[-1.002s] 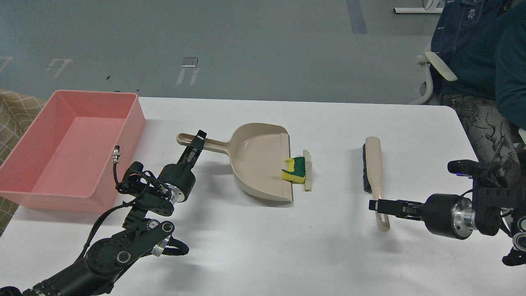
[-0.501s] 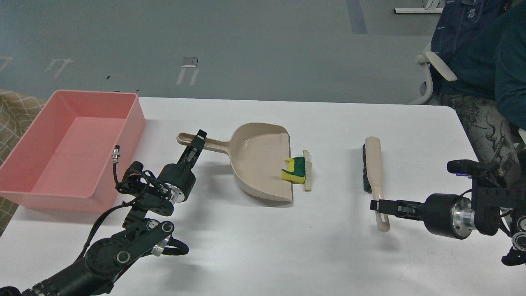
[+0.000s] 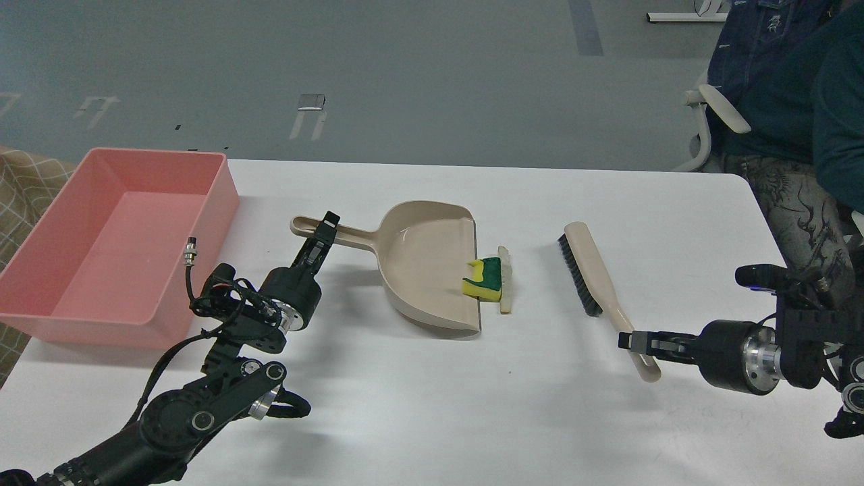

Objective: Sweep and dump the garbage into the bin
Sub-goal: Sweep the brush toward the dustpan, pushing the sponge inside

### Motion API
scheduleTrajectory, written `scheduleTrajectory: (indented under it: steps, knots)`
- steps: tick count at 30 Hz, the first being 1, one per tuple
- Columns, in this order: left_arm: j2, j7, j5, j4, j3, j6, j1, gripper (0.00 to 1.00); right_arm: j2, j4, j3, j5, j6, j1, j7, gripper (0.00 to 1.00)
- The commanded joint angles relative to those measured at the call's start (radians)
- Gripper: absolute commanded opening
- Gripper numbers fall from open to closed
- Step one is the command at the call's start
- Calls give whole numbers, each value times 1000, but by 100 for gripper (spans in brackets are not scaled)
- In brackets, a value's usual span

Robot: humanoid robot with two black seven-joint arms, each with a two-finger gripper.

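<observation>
The yellow sponge piece with a green layer (image 3: pixel 483 282) lies at the mouth of the beige dustpan (image 3: pixel 422 263), mid-table. The thin pale beige strip (image 3: pixel 506 283) lies just right of it on the table. The pink bin (image 3: pixel 226 196) stands at the far left and nothing shows inside it. My left gripper (image 3: pixel 325 231) is closed on the dustpan's long handle. My right gripper (image 3: pixel 632 340) is shut on the handle end of the beige brush with black bristles (image 3: pixel 588 266). The brush is angled, its bristle head pointing up-left toward the garbage but apart from it.
The white table (image 3: pixel 432 405) ends at the right near my right arm. A seated person (image 3: pixel 796 135) and a chair armrest (image 3: pixel 722 108) are beyond the right rear corner. A checked cloth (image 3: pixel 20 189) shows left of the bin.
My right gripper has swung the brush: its bristle head moved left toward the garbage and the handle end shifted slightly right. The left arm, dustpan and garbage have not moved.
</observation>
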Motion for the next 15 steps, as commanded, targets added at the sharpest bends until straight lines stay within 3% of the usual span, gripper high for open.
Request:
scheduleTrajectory:
  steps: [1, 15]
  knots:
    - [0, 0, 0, 0, 0, 0, 0, 0, -6, 14, 2, 3, -1, 0, 0, 0]
    - [10, 0, 0, -15, 6, -3, 11, 0, 6, 17, 3, 6, 3, -1, 0, 0]
